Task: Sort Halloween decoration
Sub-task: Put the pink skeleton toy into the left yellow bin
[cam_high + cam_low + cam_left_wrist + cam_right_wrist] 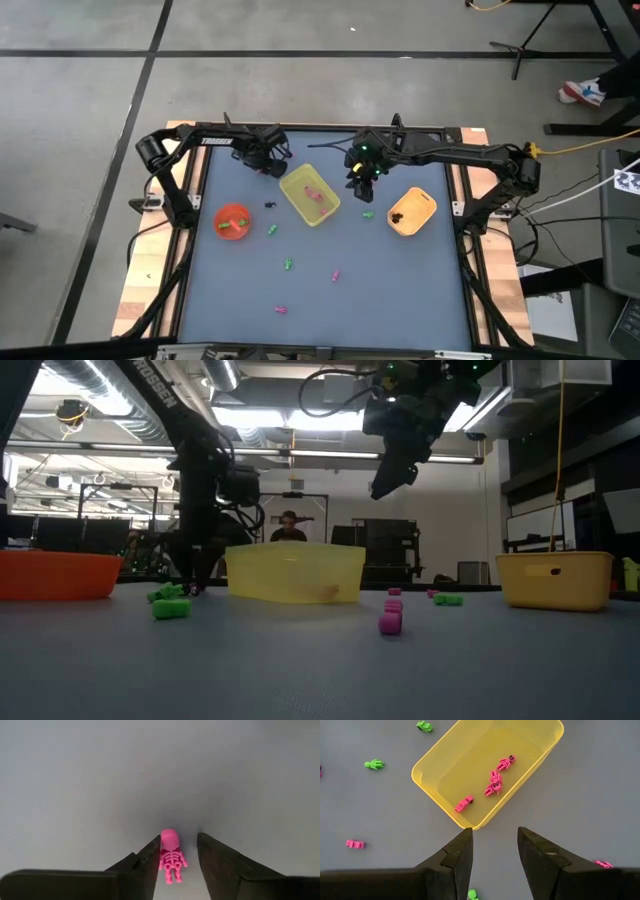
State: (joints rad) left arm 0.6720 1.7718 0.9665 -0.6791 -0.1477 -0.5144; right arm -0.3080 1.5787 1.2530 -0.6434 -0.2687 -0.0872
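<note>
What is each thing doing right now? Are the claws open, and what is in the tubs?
Left gripper: open, fingers either side of a pink skeleton lying on the table.
Right gripper: open, empty, raised beside the yellow tray.
Yellow tray: upright, holds pink trinkets.
Red bowl: holds green trinkets.
Orange bowl: holds dark trinkets.
Loose trinkets: scattered on the table.

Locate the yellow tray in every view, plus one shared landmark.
High: tray at table centre, between the arms.
Low: tray centre-left, on the table.
Left wrist: not in it.
Right wrist: tray ahead of the fingers, pink trinkets inside.
Landmark: open right gripper, raised just right of the tray in high and low.
</note>
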